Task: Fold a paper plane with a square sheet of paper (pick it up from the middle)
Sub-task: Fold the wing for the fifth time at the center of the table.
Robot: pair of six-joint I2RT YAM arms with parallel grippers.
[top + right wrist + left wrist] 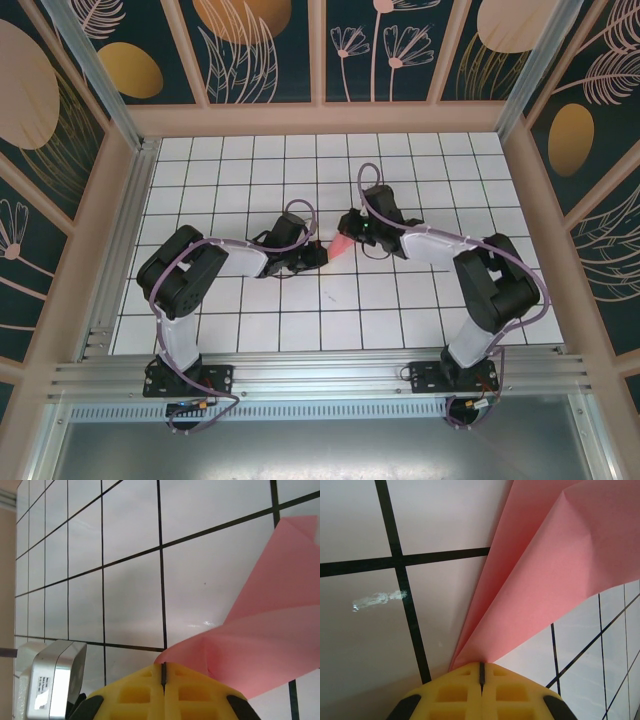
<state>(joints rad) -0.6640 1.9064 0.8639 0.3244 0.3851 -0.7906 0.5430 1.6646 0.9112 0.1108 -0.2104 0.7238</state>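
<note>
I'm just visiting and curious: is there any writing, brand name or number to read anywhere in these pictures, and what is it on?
Nothing here can be read as text.
A small label on the side of the silver box, right wrist view: dark print, too small and blurred to read.
The pink paper: plain, no marks.
The white tiled table: grid lines, no writing.

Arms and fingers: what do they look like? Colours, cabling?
The left arm and right arm both have black joint housings and white links. A pale purple cable runs along each, looping free near the wrist. The fingers are yellow moulded blocks with square recesses and black side pieces.
</note>
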